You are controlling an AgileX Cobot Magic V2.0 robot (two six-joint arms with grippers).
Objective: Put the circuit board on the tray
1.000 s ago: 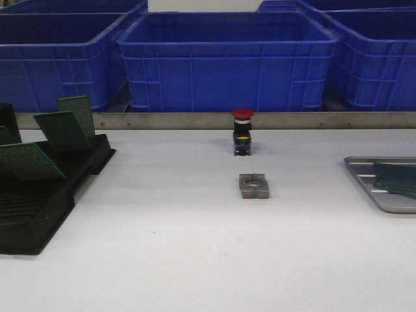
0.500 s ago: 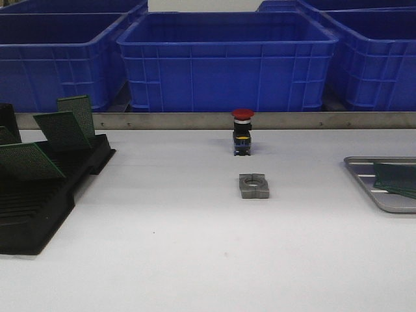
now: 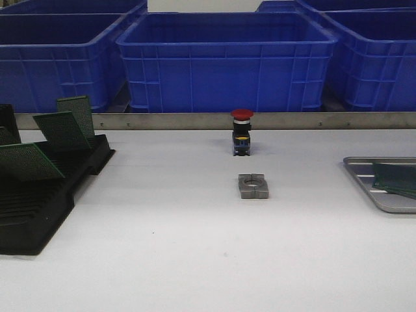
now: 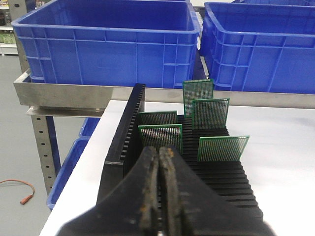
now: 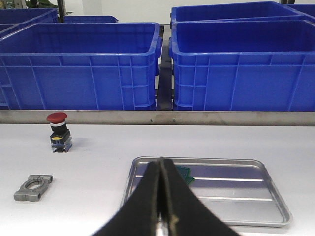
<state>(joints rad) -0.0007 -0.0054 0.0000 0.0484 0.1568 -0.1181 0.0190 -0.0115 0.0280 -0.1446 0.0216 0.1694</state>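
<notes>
The silver-grey tray (image 3: pixel 364 177) lies at the table's right edge, with green circuit boards (image 3: pixel 396 179) lying on it. In the right wrist view the tray (image 5: pixel 246 196) is just beyond my right gripper (image 5: pixel 161 163), which is shut and empty; green board corners (image 5: pixel 186 173) show beside the fingers. Several green circuit boards (image 4: pixel 160 137) stand upright in the black slotted rack (image 4: pixel 125 142). My left gripper (image 4: pixel 160 153) is shut and empty, just short of the nearest board. The rack (image 3: pixel 39 208) is at the left in the front view. Neither gripper shows in the front view.
A red-topped push button (image 3: pixel 242 132) and a grey metal clamp block (image 3: pixel 253 186) stand mid-table. Deep blue plastic bins (image 3: pixel 227 62) line a metal ledge along the back. The table's left edge drops off beside the rack (image 4: pixel 74 187).
</notes>
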